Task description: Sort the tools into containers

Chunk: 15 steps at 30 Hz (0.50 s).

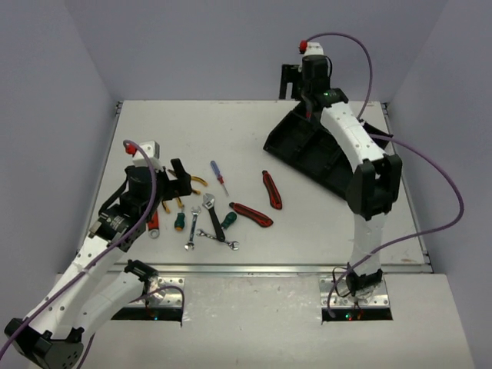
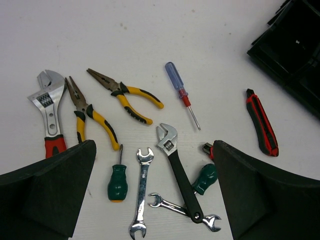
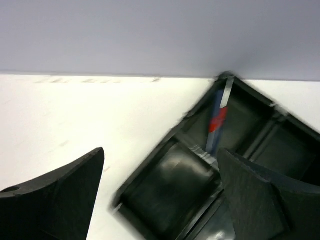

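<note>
From above: could hardly knock the organiser tray (image 1: 284, 146) askew on pulling back, hanging well above it. Stretched out with the right gripper (image 1: 311, 100) near the table's far edge; bent low with the left gripper (image 1: 178, 183) above loose tools near the left edge.

Left wrist: might drag the silver wrench (image 2: 172, 206) along if closed on the black-handled wrench (image 2: 180, 175) crossing it. Spread wide, grasping nothing.

Right wrist: blurred screwdriver (image 3: 217, 117) in the tray's far corner compartment, perhaps propped on a divider, so could tip over. Spread wide, empty.
</note>
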Each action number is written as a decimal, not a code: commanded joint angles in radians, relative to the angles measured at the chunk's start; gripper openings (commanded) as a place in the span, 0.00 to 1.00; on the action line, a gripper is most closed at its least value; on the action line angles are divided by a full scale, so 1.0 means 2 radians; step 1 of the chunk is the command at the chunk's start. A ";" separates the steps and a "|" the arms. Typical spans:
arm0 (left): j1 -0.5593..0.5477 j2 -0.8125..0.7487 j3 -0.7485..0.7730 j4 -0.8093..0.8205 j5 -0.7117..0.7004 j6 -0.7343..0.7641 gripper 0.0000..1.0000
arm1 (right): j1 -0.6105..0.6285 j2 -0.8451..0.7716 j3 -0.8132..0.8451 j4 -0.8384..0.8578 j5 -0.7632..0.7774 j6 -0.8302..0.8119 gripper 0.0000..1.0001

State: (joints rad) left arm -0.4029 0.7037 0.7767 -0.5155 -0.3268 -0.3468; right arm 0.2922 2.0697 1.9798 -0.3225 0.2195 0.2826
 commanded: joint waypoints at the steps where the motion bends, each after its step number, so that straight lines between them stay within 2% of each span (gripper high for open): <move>1: 0.015 -0.032 0.012 0.010 -0.045 -0.007 1.00 | 0.129 -0.061 -0.116 -0.032 -0.032 0.067 0.93; 4: 0.019 -0.051 0.007 0.013 -0.048 -0.007 1.00 | 0.196 -0.035 -0.135 -0.028 -0.002 0.076 0.88; 7: 0.018 -0.053 0.007 0.014 -0.037 -0.006 1.00 | 0.241 0.041 -0.074 -0.056 0.020 0.071 0.79; 9: 0.018 -0.046 0.008 0.014 -0.030 -0.005 1.00 | 0.259 0.093 -0.019 -0.092 0.036 0.067 0.72; 12: 0.018 -0.042 0.008 0.015 -0.021 -0.004 1.00 | 0.267 0.134 0.020 -0.123 0.045 0.064 0.62; 15: 0.018 -0.045 0.007 0.016 -0.015 -0.003 1.00 | 0.267 0.165 0.036 -0.131 0.028 0.063 0.60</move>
State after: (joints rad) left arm -0.3754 0.6093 0.7773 -0.5180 -0.3822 -0.3499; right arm 0.8507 2.3845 1.9469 -0.5028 0.2409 0.4047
